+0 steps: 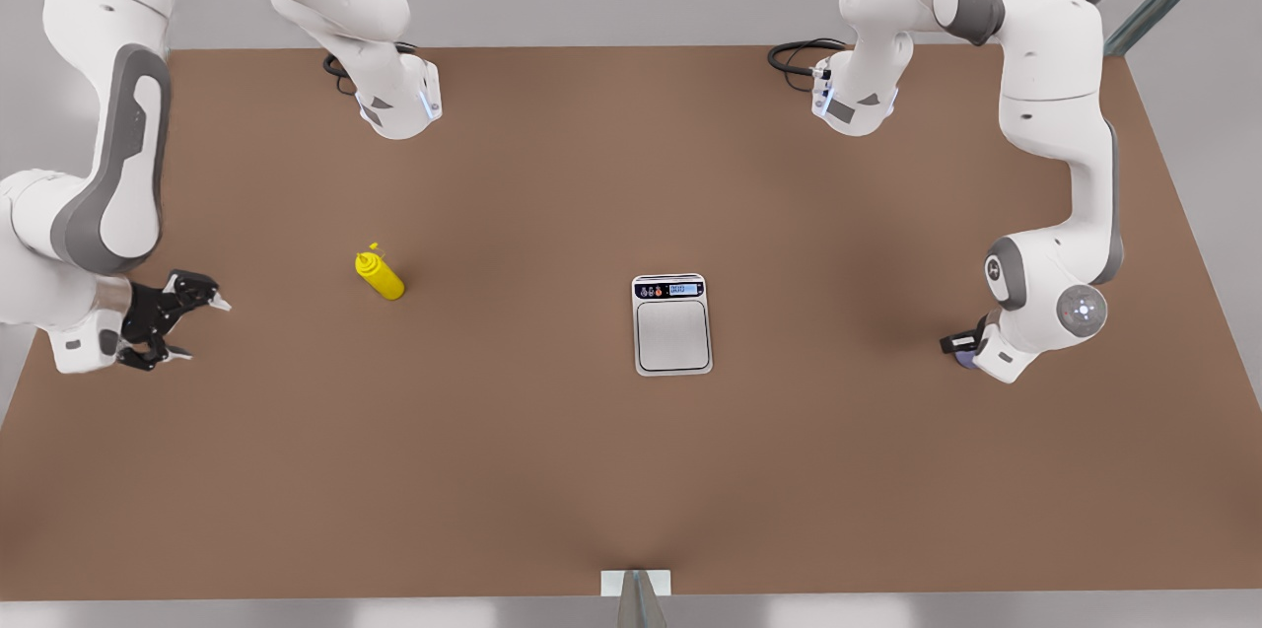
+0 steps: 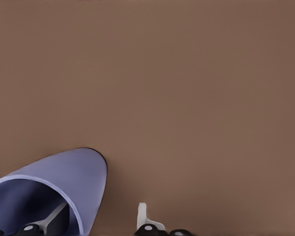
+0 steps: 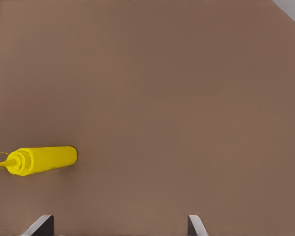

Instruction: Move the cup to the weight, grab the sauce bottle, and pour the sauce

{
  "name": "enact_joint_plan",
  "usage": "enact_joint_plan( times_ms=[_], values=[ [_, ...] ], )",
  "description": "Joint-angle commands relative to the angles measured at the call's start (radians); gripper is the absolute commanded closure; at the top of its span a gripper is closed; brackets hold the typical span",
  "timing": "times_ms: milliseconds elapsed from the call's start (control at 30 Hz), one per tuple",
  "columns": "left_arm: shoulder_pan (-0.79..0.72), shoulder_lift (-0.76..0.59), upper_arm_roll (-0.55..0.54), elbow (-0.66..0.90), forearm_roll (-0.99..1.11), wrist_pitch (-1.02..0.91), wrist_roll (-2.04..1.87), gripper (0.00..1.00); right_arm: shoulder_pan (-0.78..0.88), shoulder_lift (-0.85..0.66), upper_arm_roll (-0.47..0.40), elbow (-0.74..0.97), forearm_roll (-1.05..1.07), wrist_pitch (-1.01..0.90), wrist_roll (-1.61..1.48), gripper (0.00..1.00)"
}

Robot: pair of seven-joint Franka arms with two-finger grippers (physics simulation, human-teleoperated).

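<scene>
A plain brown matte tabletop [image 1: 552, 470] carries three things. The scale [image 1: 671, 324], a flat rectangle with a silver-grey square platform, a white rim and a dark strip with a lit display, lies near the middle, its display strip at the far end and its long axis running from the near edge towards the far one. The bottle [image 1: 380, 274], a smooth bright yellow cylinder with a pointed nozzle, stands well apart from it towards the front view's left; in that steep view it is seen with the nozzle towards the far left.

The cup [image 1: 964, 357], a smooth lavender-blue tapered tumbler with a darker inside, is at the front view's right, mostly hidden beneath the left arm's wrist. In the left wrist view the cup [image 2: 54, 189] is seen with its open mouth towards the camera. The left end effector [image 2: 96, 223] straddles the cup wall, one finger inside the mouth and one finger [image 2: 142, 215] outside, apart from the wall, so the grip is not closed on it.

The right end effector [image 1: 192, 327] is held at the front view's left, near the bottle, its fingers spread wide. In the right wrist view the bottle [image 3: 39, 160] is seen beyond the finger tips [image 3: 194, 225], nothing between them.

No obstacle lies between cup and scale.
</scene>
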Motion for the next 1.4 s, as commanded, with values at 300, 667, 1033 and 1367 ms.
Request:
enact_joint_plan(
  times_ms=[300, 667, 1033, 1367],
  values=[
    [-0.002, 0.014, 0.009, 0.003, 0.001, 0.006, 0.039, 0.79, -0.274, 0.104, -0.001, -0.407, 0.452, 0.006, -1.019, 0.00],
    [0.000, -0.002, 0.009, 0.008, 0.001, 0.002, 0.036, 0.79, -0.193, 0.273, 0.020, -0.420, 0.462, -0.064, -1.213, 0.00],
    [-0.182, -0.046, -0.049, 0.005, -0.116, 0.057, -0.096, 0.79, -0.194, 0.332, 0.092, -0.425, 0.462, -0.073, -1.323, 0.00],
    [-0.422, -0.026, -0.049, 0.064, -0.119, 0.046, -0.481, 0.79, -0.192, 0.378, 0.140, -0.417, 0.522, -0.103, -1.352, 0.00]
  ],
)
